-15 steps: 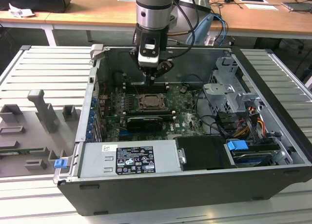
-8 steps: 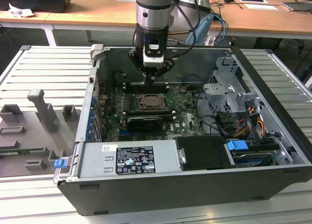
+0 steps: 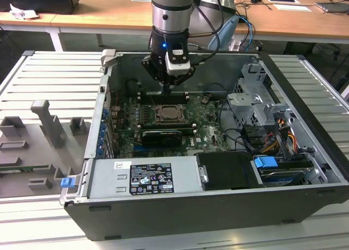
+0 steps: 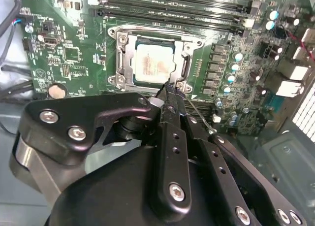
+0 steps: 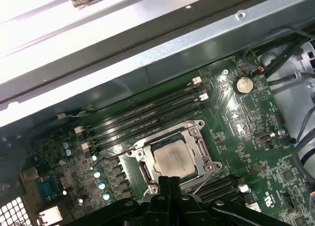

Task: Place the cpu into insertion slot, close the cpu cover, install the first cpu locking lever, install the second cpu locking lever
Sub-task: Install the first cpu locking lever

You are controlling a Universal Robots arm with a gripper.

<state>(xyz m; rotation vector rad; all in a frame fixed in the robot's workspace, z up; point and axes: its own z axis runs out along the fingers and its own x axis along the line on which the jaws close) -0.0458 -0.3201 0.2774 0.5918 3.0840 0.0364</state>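
Note:
The cpu (image 4: 151, 63) lies flat in the insertion slot (image 4: 147, 29) on the green board, its pale metal top facing up. The silver cpu cover (image 4: 127, 58) lies down around it as a frame. In the exterior view my gripper (image 3: 166, 91) hangs just above the back edge of the cpu (image 3: 168, 114). Its fingers are shut with nothing visible between them. In both wrist views the gripper (image 4: 170, 90) (image 5: 170, 179) points at the socket's edge, beside a thin wire locking lever (image 4: 197, 115) that sticks out at an angle. Another lever wire (image 5: 162, 131) runs along the opposite side of the socket.
Long black memory slots (image 5: 147, 113) run beside the socket. A black card (image 3: 159, 136) stands in front of it. The open case wall (image 3: 218, 70), a drive cage (image 3: 256, 105) with cables at the exterior view's right and a power supply (image 3: 144, 176) in front hem in the board.

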